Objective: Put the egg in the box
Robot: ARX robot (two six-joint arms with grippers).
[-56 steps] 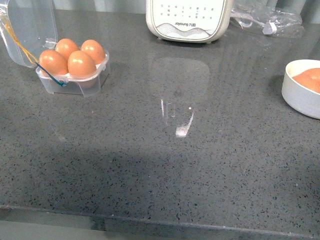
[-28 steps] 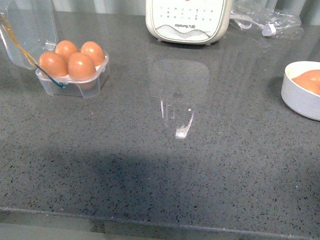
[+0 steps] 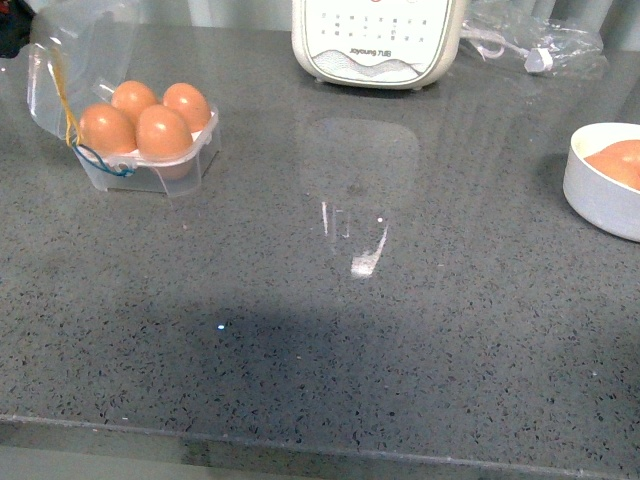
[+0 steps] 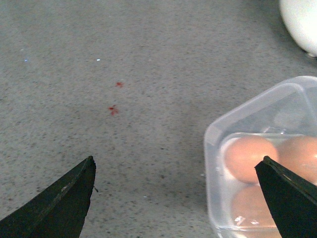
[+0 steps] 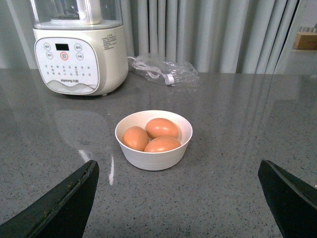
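- The desk [image 3: 400, 350] is dark grey speckled stone. Its front edge runs along the near side of the front view, and the near half is bare and partly in shadow.
- Toward the middle of the desk lies a patch of white glare [image 3: 365, 262], with a paler reflection of the appliance just beyond it.
- The left wrist view shows the left gripper [image 4: 178, 163] with its jaws spread wide and nothing held. Below them are bare desk, two tiny red specks [image 4: 114, 110] and one corner of the box.
- The right gripper [image 5: 178, 163] also has its jaws wide apart and empty, and it faces the bowl from well back.
- The box [image 3: 190, 165] sits at the far left of the desk. It holds four brown eggs [image 3: 163, 132], one in each cup, and the egg of the task cannot be told from the rest.
- The clear lid [image 3: 80, 40] stands raised behind the box's left side. A yellow loop [image 3: 62, 100] and a blue loop [image 3: 100, 160] hang there.
- The white bowl [image 3: 595, 200] is at the right edge of the front view and is cut off by it. The right wrist view shows three eggs inside.
- The cream appliance [image 3: 378, 40] stands at the back centre, with its top out of frame.
- A crumpled clear bag [image 3: 530, 40] lies at the back right.
- Pale grey curtains [image 5: 223, 34] hang behind the desk.
- A dark shape at the far left corner of the front view is cut off, and I cannot tell what it is.
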